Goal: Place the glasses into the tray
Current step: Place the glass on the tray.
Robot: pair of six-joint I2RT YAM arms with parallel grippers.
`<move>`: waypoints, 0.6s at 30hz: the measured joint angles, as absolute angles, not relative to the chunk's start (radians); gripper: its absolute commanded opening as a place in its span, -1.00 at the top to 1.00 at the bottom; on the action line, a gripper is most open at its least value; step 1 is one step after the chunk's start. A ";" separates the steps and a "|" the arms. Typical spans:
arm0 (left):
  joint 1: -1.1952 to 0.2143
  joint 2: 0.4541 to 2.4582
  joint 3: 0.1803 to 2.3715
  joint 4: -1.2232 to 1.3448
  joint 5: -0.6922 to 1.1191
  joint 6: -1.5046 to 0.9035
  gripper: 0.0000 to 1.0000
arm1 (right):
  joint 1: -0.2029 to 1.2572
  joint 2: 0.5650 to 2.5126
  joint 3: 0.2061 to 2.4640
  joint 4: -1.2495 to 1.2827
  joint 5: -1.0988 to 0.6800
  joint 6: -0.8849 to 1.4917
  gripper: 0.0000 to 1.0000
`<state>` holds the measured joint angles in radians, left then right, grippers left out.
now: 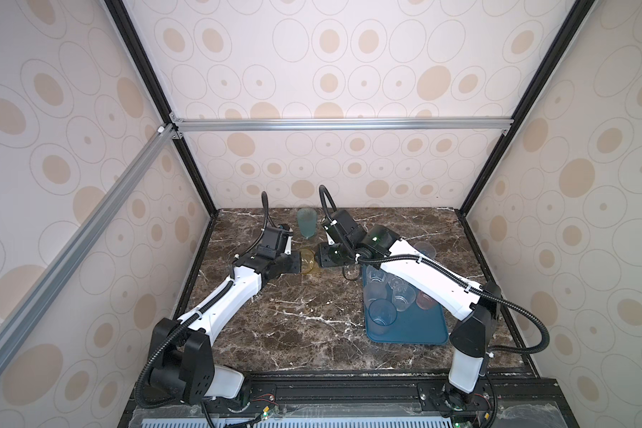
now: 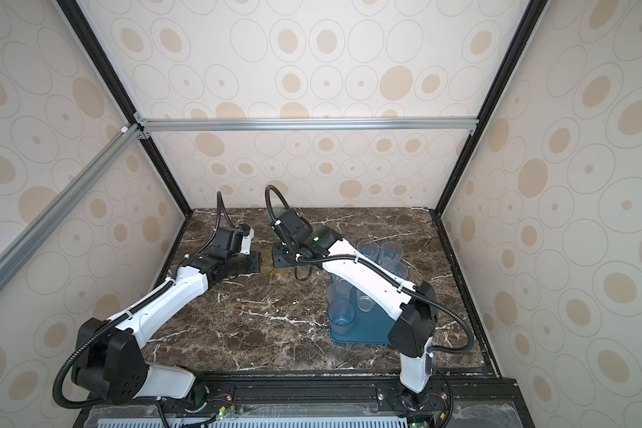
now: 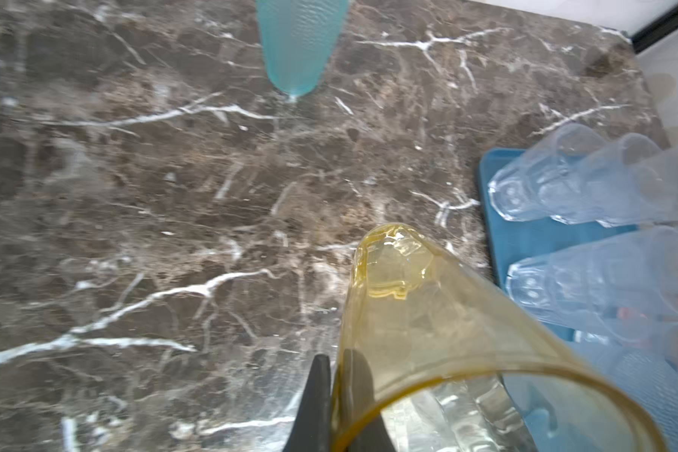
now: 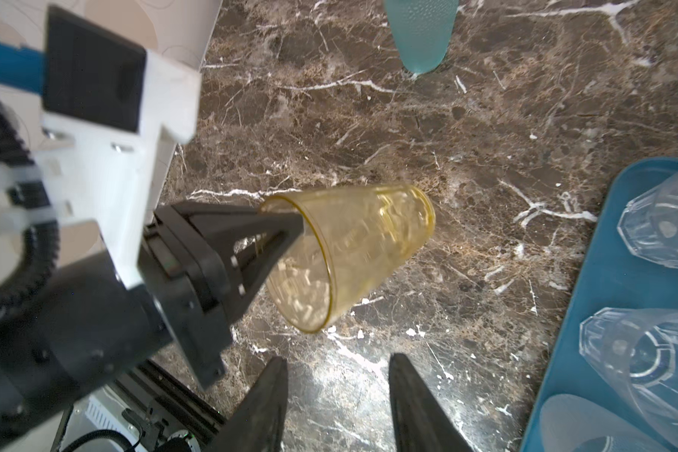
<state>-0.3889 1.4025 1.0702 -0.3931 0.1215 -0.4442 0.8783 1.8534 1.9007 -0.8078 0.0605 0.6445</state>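
Note:
My left gripper (image 1: 299, 260) (image 3: 335, 360) is shut on the rim of the amber-yellow glass (image 1: 309, 261) (image 3: 427, 313) (image 4: 353, 254), which is tipped on its side with its base pointing away from the gripper. My right gripper (image 4: 337, 358) (image 1: 321, 255) is open just beside that glass, with only table between its fingers. A tall teal-blue glass (image 1: 306, 222) (image 3: 300, 43) (image 4: 421, 31) stands upright on the table behind both grippers. The dark teal tray (image 1: 416, 329) (image 2: 367, 329) (image 4: 603, 313) lies to the right and holds several clear glasses (image 1: 382, 313) (image 3: 545, 188) and a pinkish one (image 1: 425, 300).
The right arm (image 1: 423, 274) reaches across the tray and hides part of it. The brown marble table (image 1: 293, 326) is walled in by patterned panels and black frame posts (image 1: 471, 259). The black base rail (image 1: 330, 389) runs along the near edge.

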 measured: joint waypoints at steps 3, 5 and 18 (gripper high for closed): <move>-0.424 1.404 1.070 -0.382 0.121 -0.463 1.00 | 0.878 1.875 1.900 -0.800 0.081 0.647 0.10; -0.439 1.407 1.070 -0.379 0.119 -0.473 1.00 | 0.878 1.894 1.900 -0.800 0.101 0.646 0.12; -0.489 1.436 1.092 -0.386 0.081 -0.498 0.89 | 0.902 2.031 1.981 -0.891 0.327 0.548 0.61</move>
